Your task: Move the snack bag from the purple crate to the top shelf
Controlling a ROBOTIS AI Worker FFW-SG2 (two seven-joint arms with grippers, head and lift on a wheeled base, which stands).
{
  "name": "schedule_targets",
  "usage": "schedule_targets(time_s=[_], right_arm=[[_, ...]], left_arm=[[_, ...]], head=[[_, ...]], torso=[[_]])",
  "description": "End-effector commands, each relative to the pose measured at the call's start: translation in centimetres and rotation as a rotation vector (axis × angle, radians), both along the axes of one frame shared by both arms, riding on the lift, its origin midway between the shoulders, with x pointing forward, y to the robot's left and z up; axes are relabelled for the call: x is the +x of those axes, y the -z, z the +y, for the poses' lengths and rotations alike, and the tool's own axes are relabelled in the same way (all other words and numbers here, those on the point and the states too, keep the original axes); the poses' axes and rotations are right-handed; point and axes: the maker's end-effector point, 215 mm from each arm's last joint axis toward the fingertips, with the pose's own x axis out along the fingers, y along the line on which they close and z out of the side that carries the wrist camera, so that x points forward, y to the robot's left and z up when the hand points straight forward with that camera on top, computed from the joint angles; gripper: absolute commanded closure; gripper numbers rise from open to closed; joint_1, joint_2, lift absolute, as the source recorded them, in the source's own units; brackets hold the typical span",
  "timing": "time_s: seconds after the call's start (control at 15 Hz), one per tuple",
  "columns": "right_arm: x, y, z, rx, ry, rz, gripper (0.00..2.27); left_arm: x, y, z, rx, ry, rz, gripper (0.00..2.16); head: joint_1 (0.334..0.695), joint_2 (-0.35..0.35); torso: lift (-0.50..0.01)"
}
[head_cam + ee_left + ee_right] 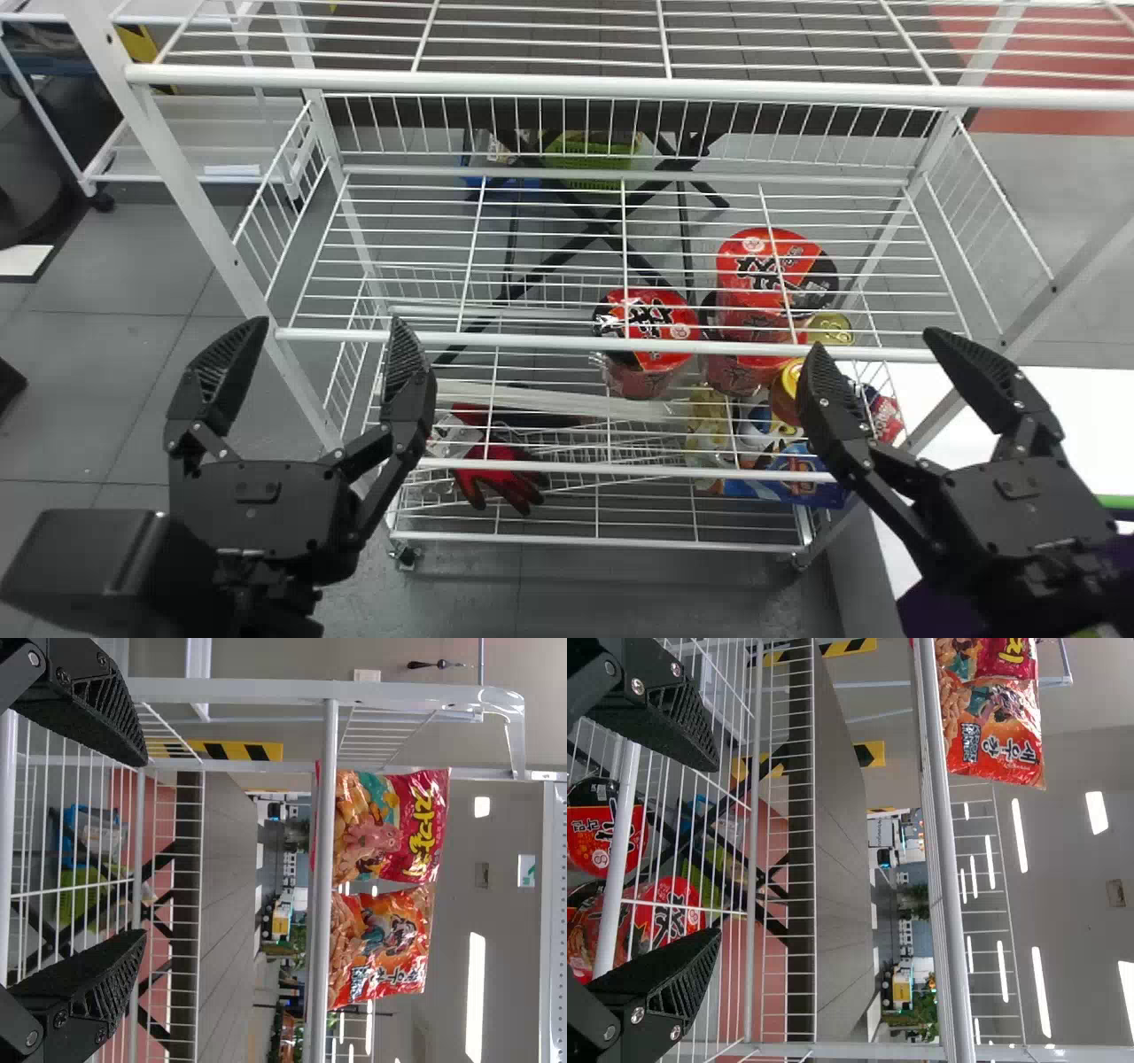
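In the head view my left gripper (321, 354) stands open before the rack's left part, and my right gripper (881, 359) is open before its right part. Nothing is held between either pair of fingers. Purple parts of the crate (939, 611) show beneath the right arm at the bottom right. The top shelf (567, 88) runs across above both grippers. Two snack bags stand side by side on it: a red bag (390, 828) and an orange-red bag (381, 948) beyond the open left gripper (143, 849). The right wrist view shows the orange-red bag (997, 731) past the open right gripper (719, 850).
Red noodle packs (651, 328) sit on a lower level of the white wire rack, with a jar and other packages at its right. Red gloves (500, 478) lie lower left. A white surface (1045, 408) adjoins the rack's right side. Upright posts flank the shelves.
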Motion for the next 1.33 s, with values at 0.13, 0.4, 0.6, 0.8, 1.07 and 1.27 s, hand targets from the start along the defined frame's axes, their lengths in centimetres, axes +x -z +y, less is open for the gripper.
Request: schedule_targets(time_s=[0.13, 0.4, 0.6, 0.8, 1.07, 1.27], right_arm=[[-0.10, 0.45, -0.57, -0.008, 0.009, 0.020, 0.18], [-0.10, 0.57, -0.62, -0.011, 0.010, 0.028, 0.17], [-0.13, 0.45, -0.61, -0.009, 0.009, 0.026, 0.17], [-0.13, 0.18, -0.67, -0.012, 0.010, 0.022, 0.17], [-0.33, -0.08, -0.90, -0.014, 0.014, 0.022, 0.17], [-0.42, 0.20, -1.01, -0.013, 0.015, 0.032, 0.17]], left_arm=[[0.25, 0.24, 0.06, -0.004, -0.002, -0.003, 0.15], [0.30, 0.19, 0.06, -0.004, -0.002, -0.004, 0.15], [0.29, 0.17, 0.04, 0.002, -0.002, -0.004, 0.15], [0.24, 0.04, 0.03, 0.003, -0.004, -0.007, 0.15], [0.06, -0.06, -0.11, 0.000, -0.001, -0.007, 0.15], [-0.02, -0.05, -0.11, 0.001, -0.001, -0.007, 0.15]], head=[[0.695, -0.026], [0.695, -0.029], [0.695, -0.030], [0.695, -0.030], [0.695, -0.033], [0.695, -0.037]], torso=[[-0.368], [-0.384], [-0.396], [-0.408], [-0.424], [-0.437]])
